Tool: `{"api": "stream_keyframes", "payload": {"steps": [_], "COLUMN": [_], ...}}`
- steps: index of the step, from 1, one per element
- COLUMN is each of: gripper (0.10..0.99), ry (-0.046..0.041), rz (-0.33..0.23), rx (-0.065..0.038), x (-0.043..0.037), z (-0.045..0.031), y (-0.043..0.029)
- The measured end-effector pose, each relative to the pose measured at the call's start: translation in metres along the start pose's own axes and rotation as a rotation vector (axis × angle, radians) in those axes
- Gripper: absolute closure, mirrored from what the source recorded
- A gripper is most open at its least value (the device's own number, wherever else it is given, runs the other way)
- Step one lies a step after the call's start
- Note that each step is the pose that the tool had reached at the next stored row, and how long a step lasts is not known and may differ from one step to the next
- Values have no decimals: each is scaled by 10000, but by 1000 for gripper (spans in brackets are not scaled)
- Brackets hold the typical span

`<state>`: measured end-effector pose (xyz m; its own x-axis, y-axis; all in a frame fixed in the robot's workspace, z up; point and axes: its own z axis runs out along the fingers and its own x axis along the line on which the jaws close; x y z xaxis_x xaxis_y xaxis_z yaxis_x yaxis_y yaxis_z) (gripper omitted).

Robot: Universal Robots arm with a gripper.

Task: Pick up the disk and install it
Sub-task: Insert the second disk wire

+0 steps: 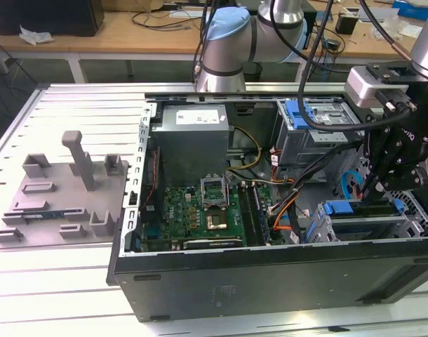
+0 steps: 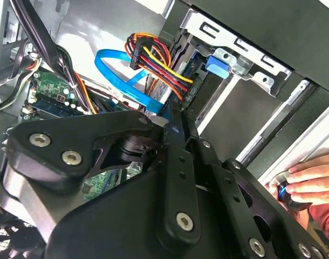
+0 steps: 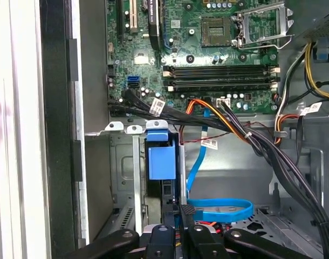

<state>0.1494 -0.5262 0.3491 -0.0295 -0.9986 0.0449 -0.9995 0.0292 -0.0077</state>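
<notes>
Tool (image 3: 180, 216) pinched together above disk (image 3: 160, 162) in case (image 1: 270, 281) on slatted table (image 1: 59, 281).

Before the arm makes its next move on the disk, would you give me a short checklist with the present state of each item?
1. Gripper lined up with the disk: ok. In the first wrist view it sits right at the end of the edge-on blue-fronted slab.
2. Disk within the lower drive cage: ok. It stands between the cage walls.
3. Disk fully seated: cannot tell.
4. Firm grip on the disk: cannot tell.
5. Cables out of the way: not ok. The blue flat cable loops right beside the gripper.
6. People away from the arm: ok. In the second wrist view a hand holds a round knob beyond the case, clear of the gripper.
</notes>
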Motion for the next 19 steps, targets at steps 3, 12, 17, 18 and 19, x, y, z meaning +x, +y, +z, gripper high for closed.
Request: {"api": "stream_keyframes", "payload": {"steps": [3,12,17,18,19], "gripper": [925,925,925,925,925], "ry": [-1,-2,-2,-3,-3], "rz": [-69,-157,-209,-220,-236], "rx": [3,15,23,24,26], "x": [18,23,22,22,22], "z": [8,32,46,49,53], "y": [1,2,2,2,2]}}
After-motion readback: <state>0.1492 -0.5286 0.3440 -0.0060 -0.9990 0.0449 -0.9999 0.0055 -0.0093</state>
